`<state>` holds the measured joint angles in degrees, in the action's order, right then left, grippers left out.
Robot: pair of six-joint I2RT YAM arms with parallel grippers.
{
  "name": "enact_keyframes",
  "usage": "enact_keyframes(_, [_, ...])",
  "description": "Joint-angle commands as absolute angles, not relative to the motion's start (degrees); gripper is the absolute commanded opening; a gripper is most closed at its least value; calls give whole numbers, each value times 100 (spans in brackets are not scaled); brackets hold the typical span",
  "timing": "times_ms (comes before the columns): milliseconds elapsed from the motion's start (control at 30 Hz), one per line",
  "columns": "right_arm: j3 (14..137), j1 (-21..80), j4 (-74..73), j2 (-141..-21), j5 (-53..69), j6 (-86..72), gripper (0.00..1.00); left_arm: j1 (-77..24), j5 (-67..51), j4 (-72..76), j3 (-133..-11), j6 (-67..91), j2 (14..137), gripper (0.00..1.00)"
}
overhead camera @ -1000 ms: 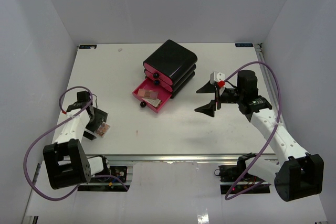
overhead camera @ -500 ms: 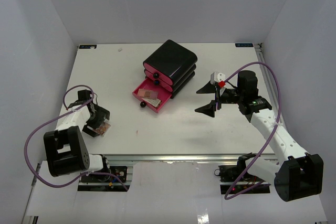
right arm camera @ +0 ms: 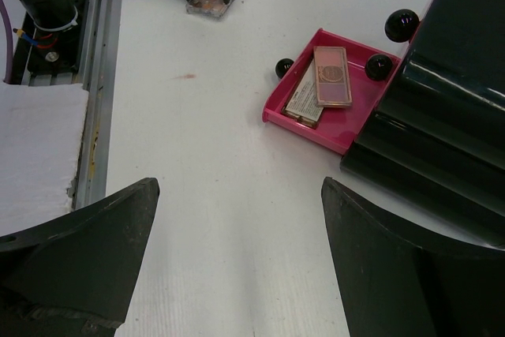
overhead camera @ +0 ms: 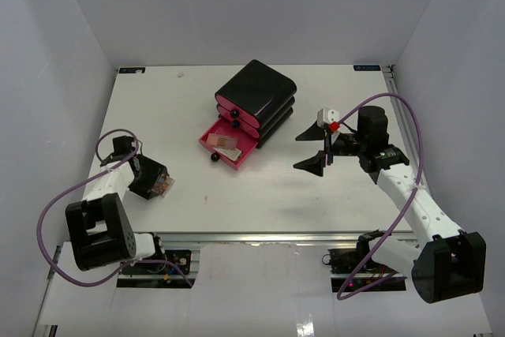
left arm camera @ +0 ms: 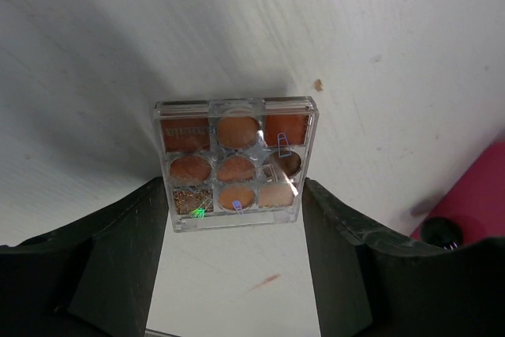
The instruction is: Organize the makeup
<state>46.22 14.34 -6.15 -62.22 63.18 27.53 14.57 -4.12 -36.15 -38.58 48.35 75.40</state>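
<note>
The left gripper stands part open. Its 2 jaws meet the left and right side edges of the eyeshadow palette, with no gap visible on either side, so the palette is clamped by its near half. Whether the palette is raised off the table cannot be told.

The right gripper has its jaws spread wide. It holds nothing and hangs over bare table, just beside the drawer box.

The eyeshadow palette is a clear case with 9 brown and orange pans in a 3 by 3 grid. It is nearly square, so no long axis is evident. It lies face up, its far edge pointing away from the left wrist. It sits at the near left of the table, well apart from the drawer box.

The drawer box is black with 3 pink drawers. The upper 2 are shut. The bottom drawer is pulled out and holds 2 flat items: a pink compact and a beige palette, touching, each with its long axis running roughly side to side in the drawer.
</note>
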Motion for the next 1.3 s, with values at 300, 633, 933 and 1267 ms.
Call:
enact_keyframes(300, [4605, 1404, -475, -6135, 6440, 2764, 90, 985, -2744, -2921, -4300, 4999, 6822, 26])
enact_keyframes(633, [4584, 1385, -487, -6123, 6449, 2842, 90, -661, -2359, -2604, -5819, 5579, 8060, 29])
enact_keyframes(933, [4579, 1371, -510, -6183, 6495, 2883, 90, -1107, -2307, -2540, -6810, 5612, 9480, 35])
enact_keyframes(1267, [4562, 1371, -527, -6214, 6504, 2927, 90, -1323, -2523, -2457, -7163, 5664, 10028, 95])
